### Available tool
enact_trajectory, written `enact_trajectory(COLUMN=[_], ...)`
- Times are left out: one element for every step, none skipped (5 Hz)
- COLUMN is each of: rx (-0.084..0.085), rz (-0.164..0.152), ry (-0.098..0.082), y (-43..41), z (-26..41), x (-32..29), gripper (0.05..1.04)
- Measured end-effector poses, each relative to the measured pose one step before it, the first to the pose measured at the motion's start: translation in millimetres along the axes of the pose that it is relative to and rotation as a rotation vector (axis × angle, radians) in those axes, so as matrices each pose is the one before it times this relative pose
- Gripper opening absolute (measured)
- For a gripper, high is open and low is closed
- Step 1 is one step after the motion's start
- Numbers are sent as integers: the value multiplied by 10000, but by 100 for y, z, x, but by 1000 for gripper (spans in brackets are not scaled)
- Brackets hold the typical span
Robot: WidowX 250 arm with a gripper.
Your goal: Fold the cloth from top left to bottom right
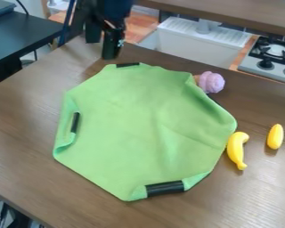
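A green cloth (142,124) lies mostly spread across the brown tabletop (20,133); the end effector (102,49), parted, is beyond its far left edge. Behind sit a white sink (186,48) and, far right, a stove (250,66).

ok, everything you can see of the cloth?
Light green cloth, soft and matte-looking, roughly octagonal. Lies spread on the brown wooden-looking table, not folded over, faintly creased. Edges curl up at left, right and bottom. Black strips at top, left and bottom edges. Toy ice cream sits at its upper right edge; whether they touch, can't tell.
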State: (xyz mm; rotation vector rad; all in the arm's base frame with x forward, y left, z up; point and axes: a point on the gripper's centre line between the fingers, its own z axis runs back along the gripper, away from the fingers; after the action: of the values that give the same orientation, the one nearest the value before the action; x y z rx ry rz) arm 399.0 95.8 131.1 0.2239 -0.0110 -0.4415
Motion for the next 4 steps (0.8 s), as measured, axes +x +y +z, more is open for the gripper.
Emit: enact_trajectory(rx=[-742,-600,-138,168], rz=[-631,-556,-274,-278], ry=[-207,-777,18,-289], y=[214,760,765,411], z=[-2263,-1246,-1682,-851], x=[2880,1909,785,541], gripper=[1001,1001,1001,1001])
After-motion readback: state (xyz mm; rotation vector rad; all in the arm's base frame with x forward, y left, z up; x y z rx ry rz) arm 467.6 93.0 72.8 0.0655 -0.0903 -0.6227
